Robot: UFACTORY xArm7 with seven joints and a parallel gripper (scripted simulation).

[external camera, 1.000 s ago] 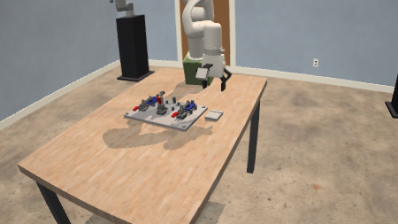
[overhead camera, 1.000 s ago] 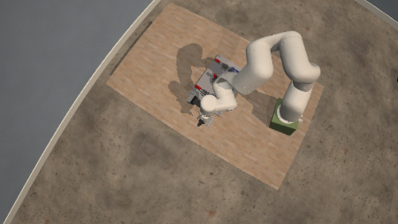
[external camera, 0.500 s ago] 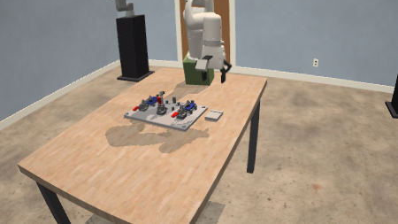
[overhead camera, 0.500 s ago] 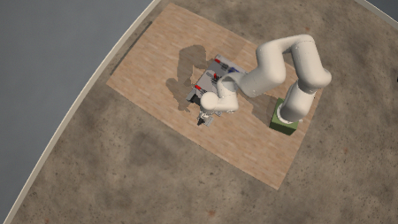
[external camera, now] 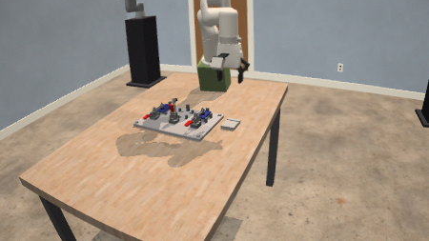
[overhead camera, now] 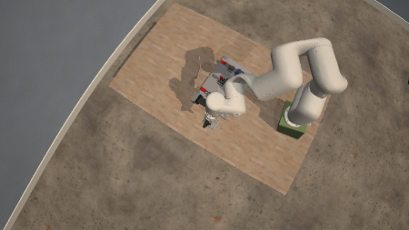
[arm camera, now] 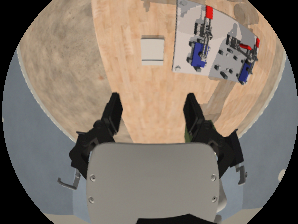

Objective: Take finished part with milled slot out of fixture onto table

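The finished part (overhead camera: 214, 125) (external camera: 231, 124) (arm camera: 152, 50), a pale grey block with a line across it near one edge, lies flat on the table beside the fixture plate (external camera: 167, 129) (arm camera: 182, 45). One blue blank (external camera: 205, 114) (arm camera: 197, 57) sits in the nest nearest the part, the other blue blank (external camera: 164, 109) (arm camera: 244, 73) in the far nest. Both outer clamps' red handles (external camera: 189, 123) (external camera: 146, 116) lie low; exact seating is too small to tell. The middle nest is empty, its red handle (external camera: 172, 108) raised. My gripper (external camera: 230, 79) (arm camera: 153, 100) is open and empty, well above the table.
The wooden table (overhead camera: 150, 55) (external camera: 119, 182) carries the fixture and part. Small posts and pads stand around the middle nest. The green base block (overhead camera: 291, 130) (external camera: 214, 79) of the arm stands at the table's end. A black pedestal (external camera: 143, 50) with another arm stands beyond the table.
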